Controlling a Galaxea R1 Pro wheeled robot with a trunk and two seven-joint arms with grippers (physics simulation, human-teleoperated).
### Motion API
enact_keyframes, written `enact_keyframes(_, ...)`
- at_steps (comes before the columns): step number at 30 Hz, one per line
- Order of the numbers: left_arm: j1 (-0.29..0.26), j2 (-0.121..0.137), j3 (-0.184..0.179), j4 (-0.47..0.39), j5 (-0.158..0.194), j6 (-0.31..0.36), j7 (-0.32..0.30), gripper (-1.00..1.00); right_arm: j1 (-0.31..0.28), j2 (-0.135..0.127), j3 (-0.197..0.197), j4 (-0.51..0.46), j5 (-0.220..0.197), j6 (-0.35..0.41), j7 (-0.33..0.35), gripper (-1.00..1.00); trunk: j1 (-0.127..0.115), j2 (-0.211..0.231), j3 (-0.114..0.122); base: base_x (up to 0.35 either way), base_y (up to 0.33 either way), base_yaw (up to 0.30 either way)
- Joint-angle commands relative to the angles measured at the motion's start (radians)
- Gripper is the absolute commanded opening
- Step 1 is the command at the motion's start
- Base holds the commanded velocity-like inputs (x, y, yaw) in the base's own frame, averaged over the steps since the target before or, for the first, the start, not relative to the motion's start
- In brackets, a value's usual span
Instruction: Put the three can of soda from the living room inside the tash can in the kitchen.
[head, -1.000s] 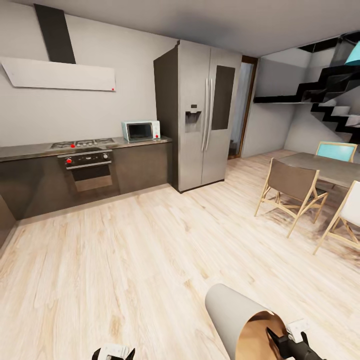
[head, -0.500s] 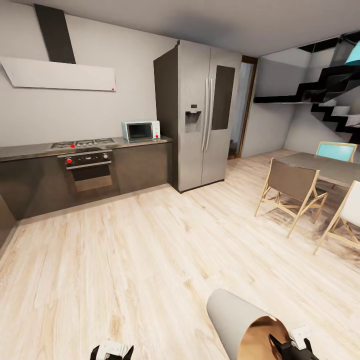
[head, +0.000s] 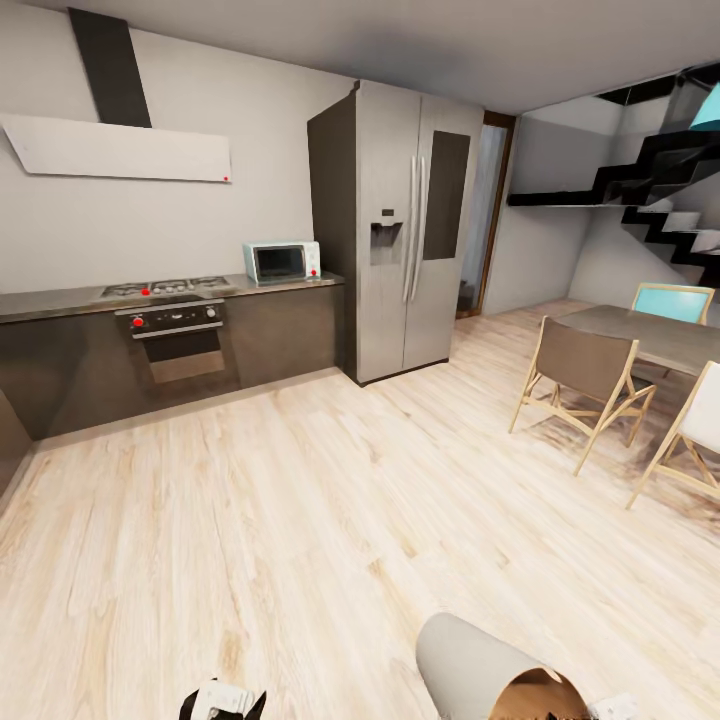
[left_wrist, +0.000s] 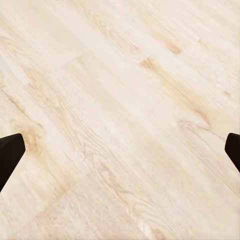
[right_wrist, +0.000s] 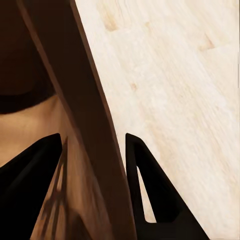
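Kitchen units stand along the far wall in the head view: a white extractor hood (head: 115, 148) on the left, below it a dark counter (head: 60, 300) with a gas hob (head: 165, 288) and a built-in oven (head: 180, 340). A small white microwave (head: 281, 261) sits on the counter's right end, just beside a tall grey fridge (head: 400, 230). Further right there is a doorway (head: 485, 215), then a black staircase (head: 670, 190) and a dining table (head: 650, 335) with wooden folding chairs (head: 585, 380) around it.

The left gripper (left_wrist: 120, 150) hangs over bare wood floor (head: 300, 500); its two dark fingertips (left_wrist: 10, 155) are wide apart and hold nothing.

The tash can (head: 480, 665) is at the lower edge of the head view, tilted on its side, grey outside and orange-brown inside. In the right wrist view the right gripper (right_wrist: 92, 150) has one finger inside the bin and one outside, pressed closed on its wall (right_wrist: 82, 115).
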Motion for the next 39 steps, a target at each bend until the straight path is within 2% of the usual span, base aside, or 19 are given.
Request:
enact_keyframes(1,0.000,0.000,0.000,-0.001,0.000,0.000,0.000,1.00,0.000,0.000,-0.038,-0.005,-0.011,0.000,0.003,-1.00,0.000,0.000,0.000,0.000,0.000,0.000)
enact_keyframes(4,0.000,0.000,0.000,-0.001,0.000,0.000,0.000,1.00,0.000,0.000,-0.078,-0.009,-0.015,0.000,0.003,-1.00,0.000,0.000,0.000,0.000,0.000,0.000)
enact_keyframes(5,0.000,0.000,0.000,0.000,0.000,0.000,0.000,1.00,0.000,0.001,-0.108,-0.011,-0.017,0.000,0.005,-1.00,0.000,0.000,0.000,0.000,0.000,-0.023)
enact_keyframes(8,0.000,0.001,0.000,0.001,0.000,0.000,0.000,1.00,0.000,0.002,-0.152,-0.014,-0.019,0.001,0.009,-1.00,0.000,0.000,0.000,0.005,0.000,-0.096)
enact_keyframes(11,0.000,0.001,0.000,0.001,0.000,0.000,-0.001,1.00,0.000,0.001,-0.169,-0.014,-0.019,0.001,0.011,-1.00,0.000,0.000,0.000,0.042,0.000,-0.183)
enact_keyframes(20,0.000,0.001,0.000,0.001,0.000,0.000,-0.001,1.00,0.000,0.000,-0.184,-0.015,-0.019,0.001,0.016,-1.00,0.000,0.000,0.001,0.079,0.000,-0.233)
enact_keyframes(39,0.000,0.001,0.000,0.001,-0.001,0.000,-0.002,1.00,0.000,-0.004,-0.186,-0.014,-0.021,0.004,0.021,-1.00,0.000,0.000,0.003,0.022,0.000,-0.251)
